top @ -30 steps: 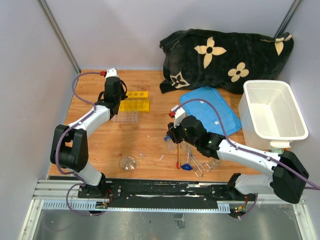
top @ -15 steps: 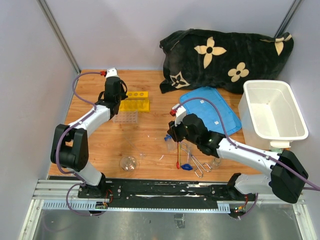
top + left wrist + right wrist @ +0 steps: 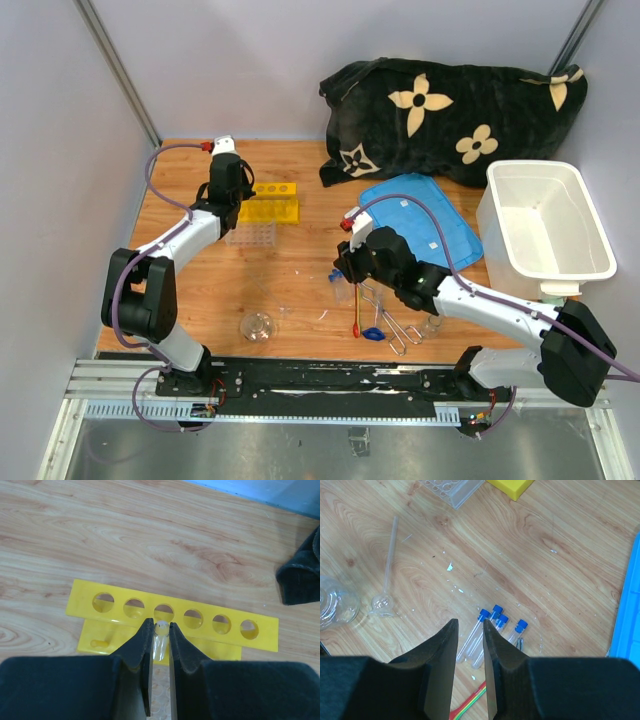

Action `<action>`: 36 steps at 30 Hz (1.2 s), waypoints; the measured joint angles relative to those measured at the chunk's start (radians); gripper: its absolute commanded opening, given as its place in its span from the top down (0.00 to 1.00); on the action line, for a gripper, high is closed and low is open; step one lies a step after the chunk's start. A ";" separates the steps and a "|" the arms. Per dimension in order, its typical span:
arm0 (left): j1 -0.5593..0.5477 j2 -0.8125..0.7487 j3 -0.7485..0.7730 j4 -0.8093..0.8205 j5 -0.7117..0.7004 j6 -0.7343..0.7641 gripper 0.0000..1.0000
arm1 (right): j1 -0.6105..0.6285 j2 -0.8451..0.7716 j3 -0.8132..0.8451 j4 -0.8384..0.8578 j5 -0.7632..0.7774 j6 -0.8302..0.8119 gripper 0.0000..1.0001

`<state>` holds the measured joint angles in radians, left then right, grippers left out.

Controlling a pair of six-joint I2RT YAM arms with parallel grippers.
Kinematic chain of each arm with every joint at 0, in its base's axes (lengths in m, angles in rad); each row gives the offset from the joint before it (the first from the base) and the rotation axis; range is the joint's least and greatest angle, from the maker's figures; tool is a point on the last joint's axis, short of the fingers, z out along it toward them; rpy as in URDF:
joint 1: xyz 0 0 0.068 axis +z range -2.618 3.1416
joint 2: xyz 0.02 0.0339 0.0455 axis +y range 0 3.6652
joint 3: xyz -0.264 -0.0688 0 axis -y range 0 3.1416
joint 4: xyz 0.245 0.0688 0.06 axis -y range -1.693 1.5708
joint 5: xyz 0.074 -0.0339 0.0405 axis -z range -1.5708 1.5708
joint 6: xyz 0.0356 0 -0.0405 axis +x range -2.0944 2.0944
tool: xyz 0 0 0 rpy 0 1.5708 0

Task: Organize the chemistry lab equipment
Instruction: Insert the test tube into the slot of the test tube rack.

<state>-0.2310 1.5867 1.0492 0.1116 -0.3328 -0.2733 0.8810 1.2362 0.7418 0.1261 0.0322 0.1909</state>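
Note:
My left gripper (image 3: 161, 625) is shut on a clear test tube (image 3: 161, 641), rounded end forward, just before the third hole of the yellow rack (image 3: 80, 600). From above, that gripper (image 3: 238, 204) sits at the rack's (image 3: 275, 206) left end. My right gripper (image 3: 469, 625) is open and hovers over several blue-capped test tubes (image 3: 501, 621) lying side by side on the wood. From above it (image 3: 345, 275) is mid-table. A red-handled spatula (image 3: 470, 703) and metal tongs (image 3: 400, 332) lie near them. A round glass flask (image 3: 258, 326) stands front left.
A clear plastic tube rack (image 3: 250, 235) lies beside the yellow one. A thin glass funnel (image 3: 387, 560) rests on the wood. A blue lid (image 3: 420, 225), a white tub (image 3: 548, 225) and a black flowered cloth (image 3: 450, 110) fill the back right.
The right arm has edged slightly to the right. The left arm and its tube have stayed put.

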 measured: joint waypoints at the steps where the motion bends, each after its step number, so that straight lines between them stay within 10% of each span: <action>1: 0.000 0.000 0.000 0.000 -0.001 0.000 1.00 | 0.000 0.000 0.000 0.000 -0.002 0.000 0.73; 25: -0.012 -0.002 -0.096 0.099 -0.010 0.026 1.00 | -0.029 0.009 -0.017 0.019 -0.026 0.014 0.72; 36: -0.013 -0.029 -0.142 0.138 0.005 0.022 0.50 | -0.040 0.009 -0.021 0.027 -0.033 0.015 0.73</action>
<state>-0.2443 1.5578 0.9073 0.2501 -0.3283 -0.2516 0.8413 1.2453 0.7204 0.1532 -0.0006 0.2062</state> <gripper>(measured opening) 0.466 0.276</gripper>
